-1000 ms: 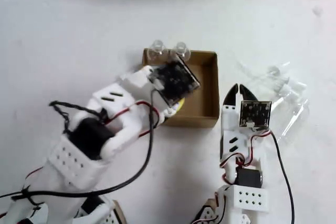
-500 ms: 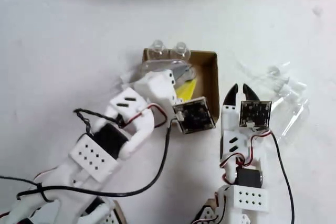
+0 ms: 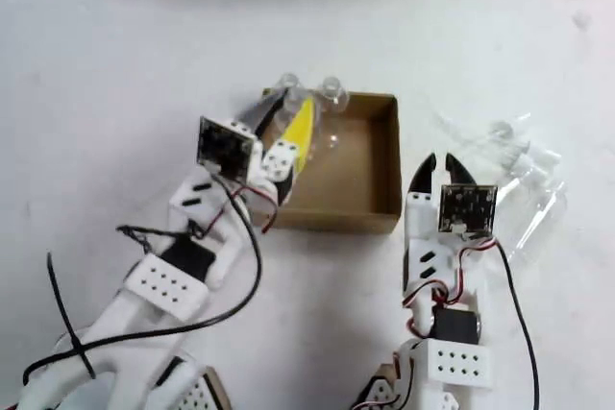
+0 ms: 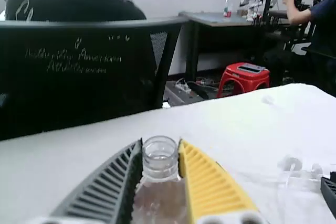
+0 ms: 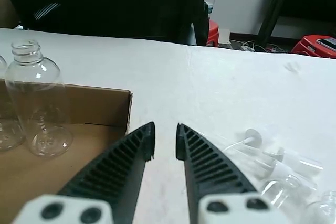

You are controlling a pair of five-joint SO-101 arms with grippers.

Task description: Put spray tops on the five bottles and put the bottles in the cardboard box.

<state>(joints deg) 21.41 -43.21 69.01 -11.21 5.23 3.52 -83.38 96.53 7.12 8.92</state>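
My left gripper (image 3: 288,108) is at the far left corner of the cardboard box (image 3: 394,156), shut on a clear bottle (image 3: 285,85). In the left wrist view the bottle (image 4: 159,162) lies between the grey and yellow fingers, its open neck past the fingertips and no spray top on it. A second topless bottle (image 3: 332,92) stands at the box's far wall (image 5: 79,106), seen as a bottle (image 5: 39,98) in the right wrist view. My right gripper (image 3: 438,162) rests just right of the box, open and holding nothing, fingers (image 5: 202,166) a little apart.
A heap of clear spray tops (image 3: 514,151) and clear bottles (image 3: 538,213) lies on the white table (image 3: 144,64) right of the right gripper; the spray tops (image 5: 262,156) are near its fingertips. Chairs and a person stand beyond the table's far edge.
The left wrist has rolled: its camera swung from over the box round to the box's left side, with the bottle still held. The right arm has not moved.
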